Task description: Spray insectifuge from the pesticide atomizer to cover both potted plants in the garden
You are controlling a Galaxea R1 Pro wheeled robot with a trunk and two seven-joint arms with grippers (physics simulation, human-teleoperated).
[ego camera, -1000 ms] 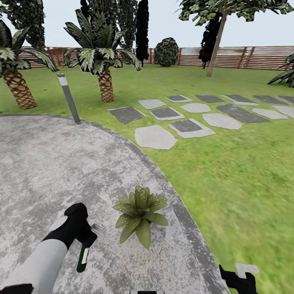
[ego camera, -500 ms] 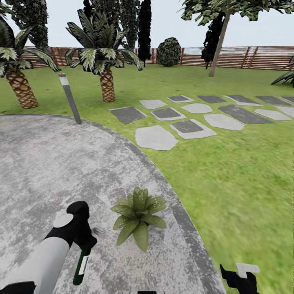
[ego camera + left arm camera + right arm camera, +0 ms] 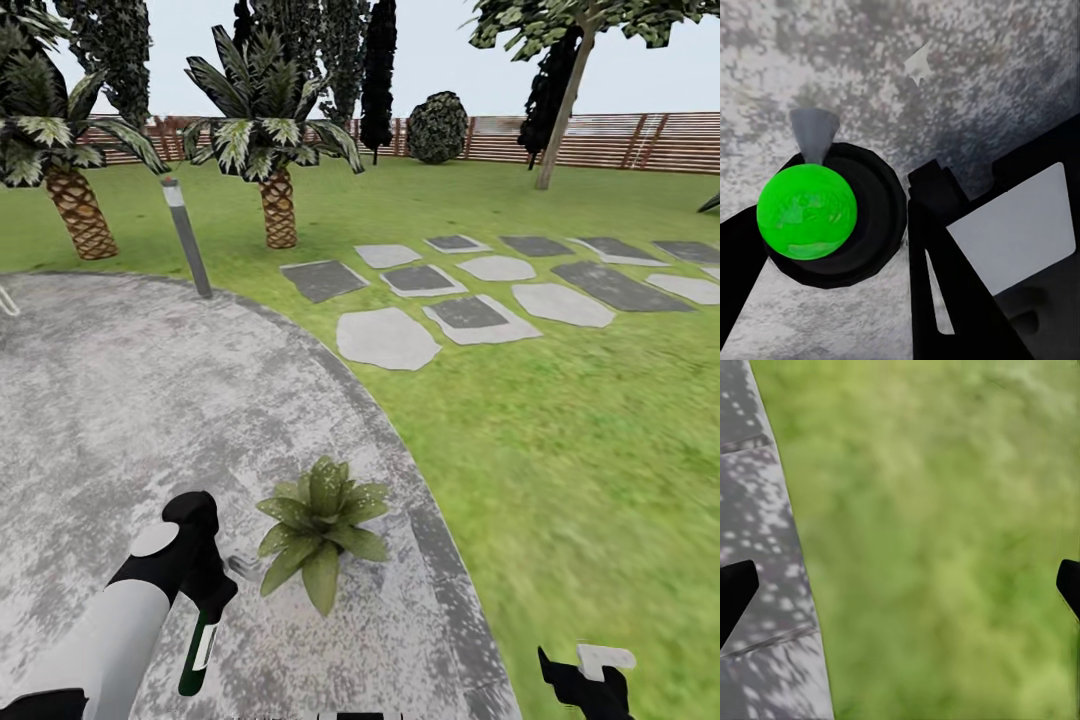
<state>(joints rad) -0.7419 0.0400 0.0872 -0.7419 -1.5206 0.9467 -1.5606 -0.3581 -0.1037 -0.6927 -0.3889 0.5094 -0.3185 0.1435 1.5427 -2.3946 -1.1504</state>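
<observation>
Grey paving of the round patio [image 3: 150, 400] runs under the robot, with lawn [image 3: 560, 450] and stepping stones [image 3: 385, 337] to its right and a slat fence [image 3: 620, 140] behind the palm trees [image 3: 265, 150]. Compared with a second ago the whole head view has slid: palms, lamp post [image 3: 188, 236] and stones sit further right, and a thin pale object has come into view at the patio's left edge. That is the camera turning left, not the things moving. The left arm and bottle have stayed at about the same height in the picture.

The left gripper [image 3: 205, 590] is pinched on the spray bottle [image 3: 197, 650], which hangs upright over the paving just beside the potted plant [image 3: 318, 525], apart from its leaves. Judging by this, pickup is done and spraying of this first plant is at hand or under way; the second plant is not in view, and the turn may be a search for it.

In the left wrist view the bottle [image 3: 829, 214] appears end-on, a bright green disc in a dark ring with a grey nozzle, a dark finger [image 3: 945, 255] against it. The right wrist view has the right gripper [image 3: 900, 585] spread wide and holding nothing over the grass beside the patio rim [image 3: 772, 585]; in the head view it [image 3: 590, 680] sits low at the right.
</observation>
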